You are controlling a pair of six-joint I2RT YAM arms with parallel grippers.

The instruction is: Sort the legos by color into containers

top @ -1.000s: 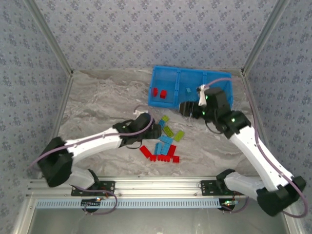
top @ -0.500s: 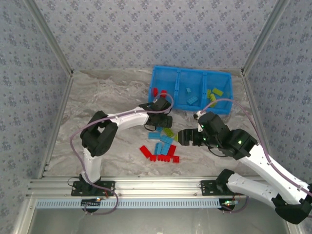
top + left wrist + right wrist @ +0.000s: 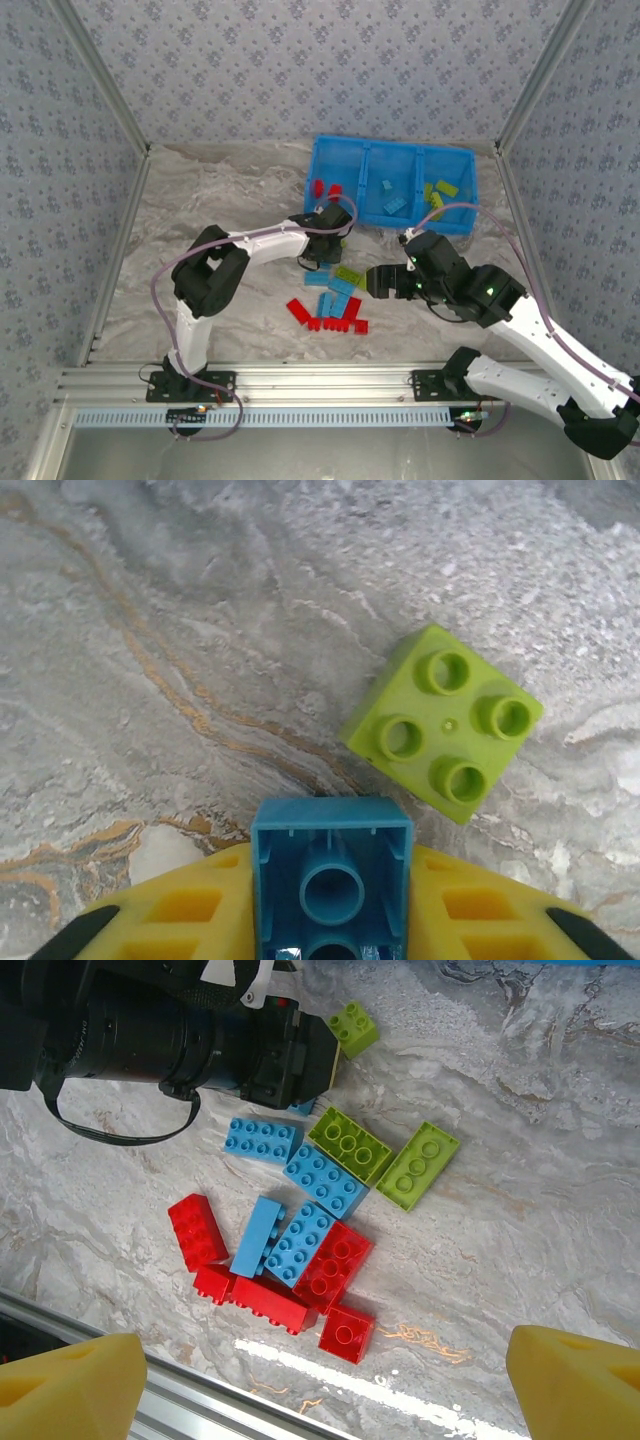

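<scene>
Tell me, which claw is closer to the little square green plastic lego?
Left. Left claw sits beside the little square green plastic lego; right claw hovers across the brick pile.

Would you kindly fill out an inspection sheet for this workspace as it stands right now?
Surface: marbled grey tabletop, no spills seen.
Job's things: blue tray at the far side, holding red bricks in its left compartment, blue bricks in the middle one and yellow-green bricks in the right one; a loose pile of red, blue and green bricks lies nearer the arms.
Clutter: nothing seen.
Grippers: left gripper shut on a blue brick, beside a green square brick; right gripper open, right of the pile.
Cables: left arm cable and right arm cable loop clear of the bricks.
Surroundings: patterned walls; aluminium rail at the near edge.
</scene>
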